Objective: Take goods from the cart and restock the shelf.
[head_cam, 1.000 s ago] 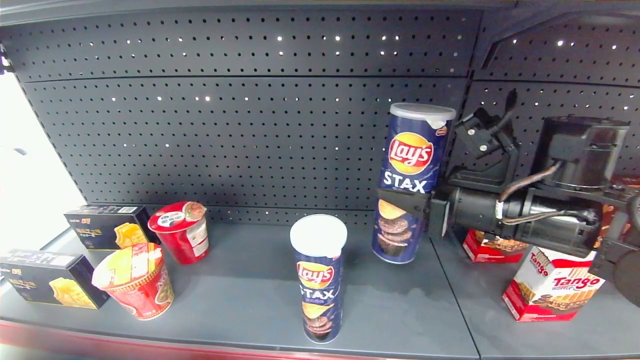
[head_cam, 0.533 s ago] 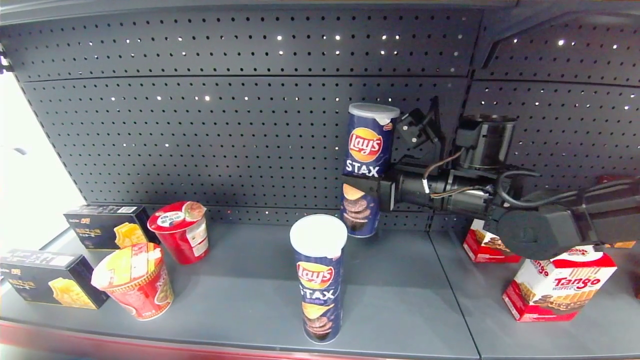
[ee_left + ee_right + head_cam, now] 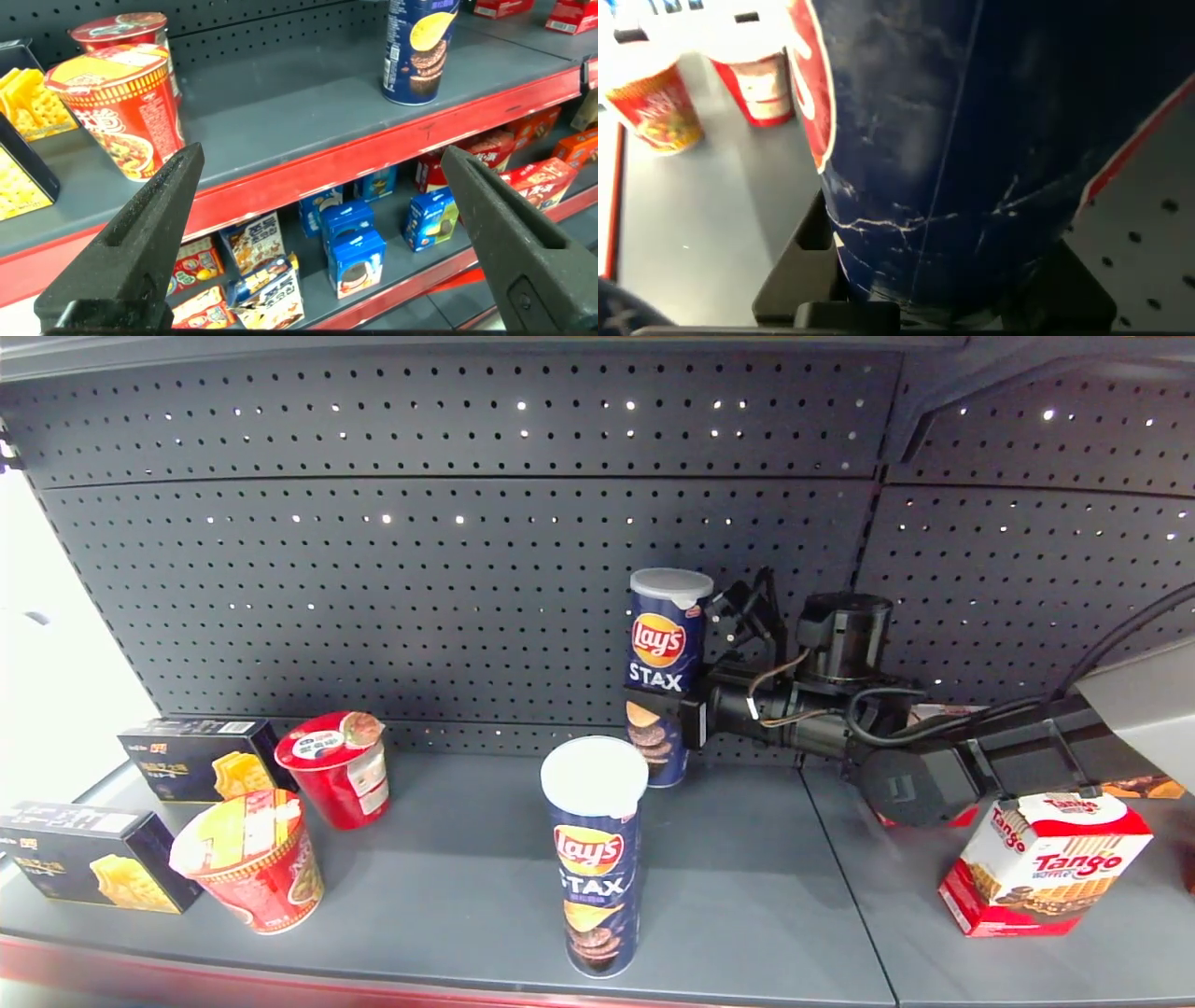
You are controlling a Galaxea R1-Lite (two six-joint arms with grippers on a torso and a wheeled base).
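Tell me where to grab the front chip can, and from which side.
Best grip the front chip can around its middle, hand level, coming from the front. It stands upright, tall and round, near the shelf edge; the right hand holds another can behind it.

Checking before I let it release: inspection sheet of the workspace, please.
Surface: dark grey metal shelf, no spills seen.
Job's things: blue cylindrical chip can held upright near the back, touchdown unclear; matching blue chip can stands in front.
Clutter: two red noodle cups, two black boxes, red-and-white wafer box.
Grippers: right gripper, jaws shut on the held can; left gripper, jaws open, empty.
Cables: thin wires looped at the right wrist, clear of goods.
Surroundings: grey pegboard back; boxed goods on the level below.
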